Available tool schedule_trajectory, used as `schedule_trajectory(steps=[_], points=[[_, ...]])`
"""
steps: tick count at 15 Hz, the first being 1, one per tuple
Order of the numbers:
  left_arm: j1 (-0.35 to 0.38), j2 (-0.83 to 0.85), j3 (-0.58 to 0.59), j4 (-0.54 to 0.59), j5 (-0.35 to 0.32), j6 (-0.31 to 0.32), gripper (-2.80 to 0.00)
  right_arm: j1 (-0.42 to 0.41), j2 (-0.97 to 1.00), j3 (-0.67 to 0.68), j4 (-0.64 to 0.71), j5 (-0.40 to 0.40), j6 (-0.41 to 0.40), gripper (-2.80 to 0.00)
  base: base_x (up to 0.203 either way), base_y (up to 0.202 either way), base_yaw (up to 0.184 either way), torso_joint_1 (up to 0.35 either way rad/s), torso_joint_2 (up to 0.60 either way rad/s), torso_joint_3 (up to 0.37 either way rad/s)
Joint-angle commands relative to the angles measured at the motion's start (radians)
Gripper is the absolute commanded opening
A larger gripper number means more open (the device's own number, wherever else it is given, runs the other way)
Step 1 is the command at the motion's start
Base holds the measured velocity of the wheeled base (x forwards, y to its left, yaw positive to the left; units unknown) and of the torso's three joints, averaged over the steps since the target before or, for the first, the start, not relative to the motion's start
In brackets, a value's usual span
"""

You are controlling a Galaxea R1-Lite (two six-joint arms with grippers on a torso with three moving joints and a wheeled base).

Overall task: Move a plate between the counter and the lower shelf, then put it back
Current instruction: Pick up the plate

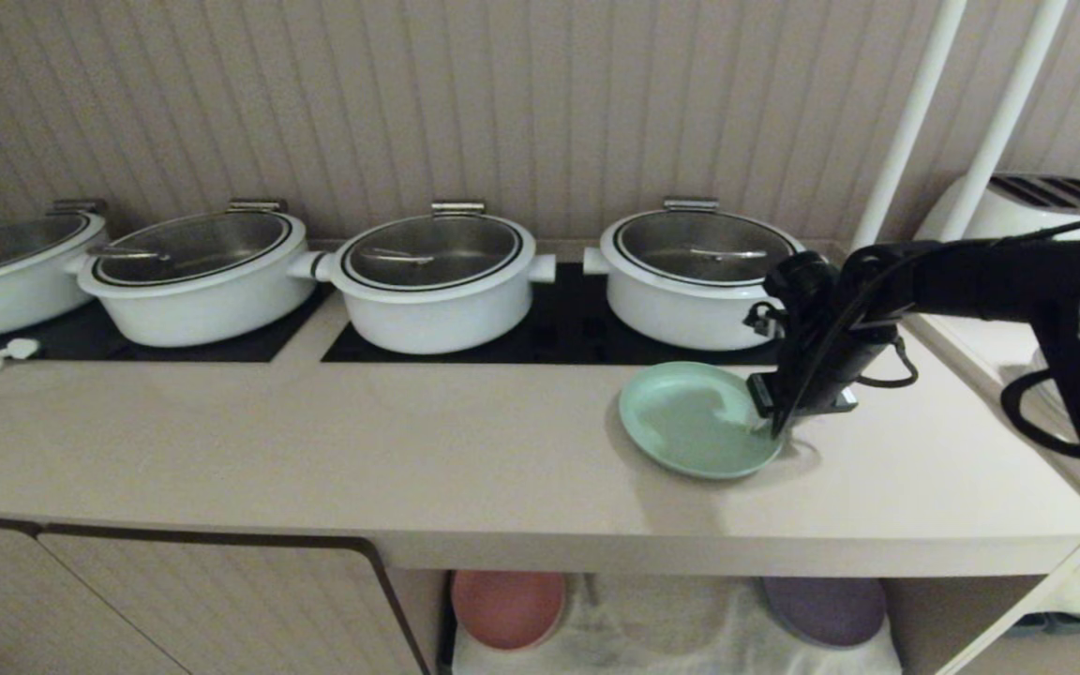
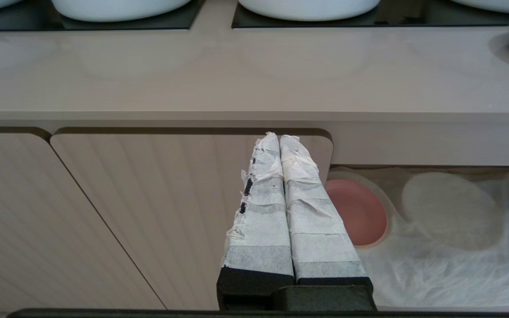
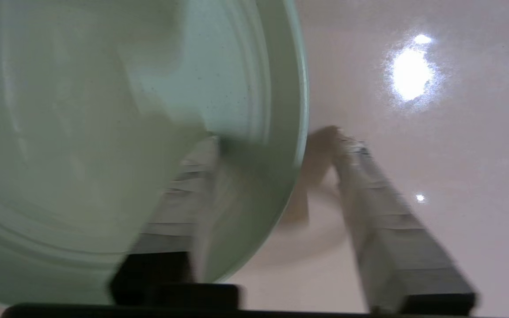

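Long beige bench (image 1: 409, 450), four white lidded pots (image 1: 437, 281) in a row along black hob panels at the back. Below the front edge, lower shelf (image 1: 671, 628) draped in white cloth, pink plate (image 1: 507, 607) at one end, purple plate (image 1: 826, 609) at the other. Mint-green plate (image 1: 695, 417) on the bench top, just before the rightmost pot. Right end effector (image 1: 777, 427) at the plate's right rim, fingers apart, one inside the rim, the other outside. Left end effector (image 2: 279, 141) before a cabinet door, fingers pressed together, holding nothing.
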Motion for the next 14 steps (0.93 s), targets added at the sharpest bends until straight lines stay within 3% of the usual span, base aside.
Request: schedule_trajectory(steps=[1, 14], points=[[0.0, 0.0, 0.0, 0.0, 0.0, 0.001, -2.8, 0.0, -0.003, 0.0, 0.004, -0.001, 0.0, -2.8, 0.0, 0.0, 0.0, 0.0, 0.0, 0.0], [0.0, 0.0, 0.0, 0.0, 0.0, 0.001, -2.8, -0.001, -0.044, 0.005, 0.038, -0.001, 0.0, -2.8, 0.0, 0.0, 0.0, 0.0, 0.0, 0.0]])
